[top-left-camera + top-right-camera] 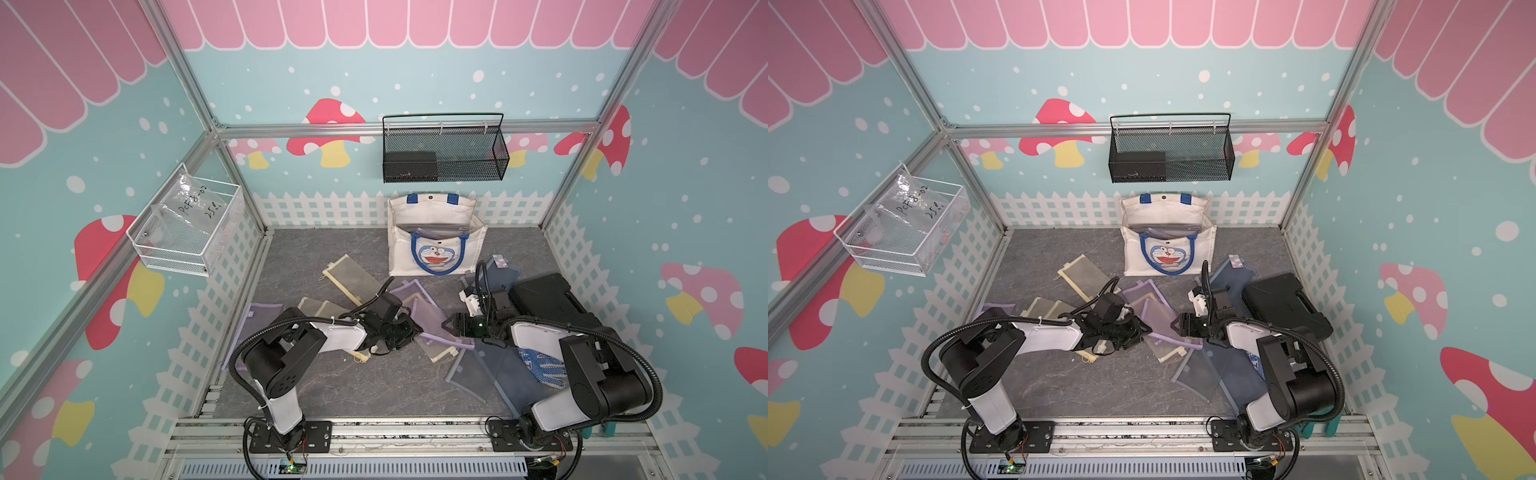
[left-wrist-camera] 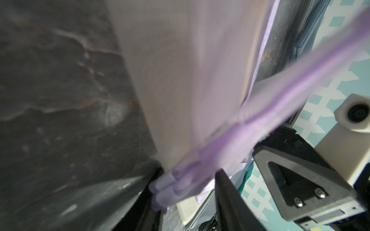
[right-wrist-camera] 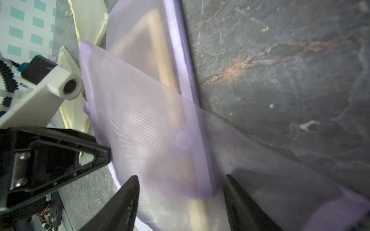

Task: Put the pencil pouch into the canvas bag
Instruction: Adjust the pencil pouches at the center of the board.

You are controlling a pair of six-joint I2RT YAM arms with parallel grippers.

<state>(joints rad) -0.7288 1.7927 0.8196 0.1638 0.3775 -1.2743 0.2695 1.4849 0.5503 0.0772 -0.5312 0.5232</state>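
The pencil pouch [image 1: 430, 316] [image 1: 1158, 311] is purple translucent mesh with a purple zip edge. It sits mid-table, tilted up between my two grippers. My left gripper [image 1: 415, 328] [image 2: 190, 174] is closing on its bunched purple edge [image 2: 176, 180]. My right gripper [image 1: 448, 324] [image 3: 181, 177] faces it from the opposite side. Its jaws stand open, wide apart, around the pouch's other end [image 3: 150, 130]. The canvas bag [image 1: 436, 249] [image 1: 1169, 249] is cream with blue handles and a blue cat face. It stands upright at the back with its mouth open and grey sheets showing inside.
Several other flat pouches lie around: cream ones [image 1: 353, 278], purple ones [image 1: 411, 291], grey-blue ones [image 1: 498, 374]. A black case [image 1: 548, 299] and a blue-dotted glove [image 1: 544, 365] lie at the right. A black mesh basket [image 1: 444, 153] hangs on the back wall, a white wire basket [image 1: 187, 232] on the left.
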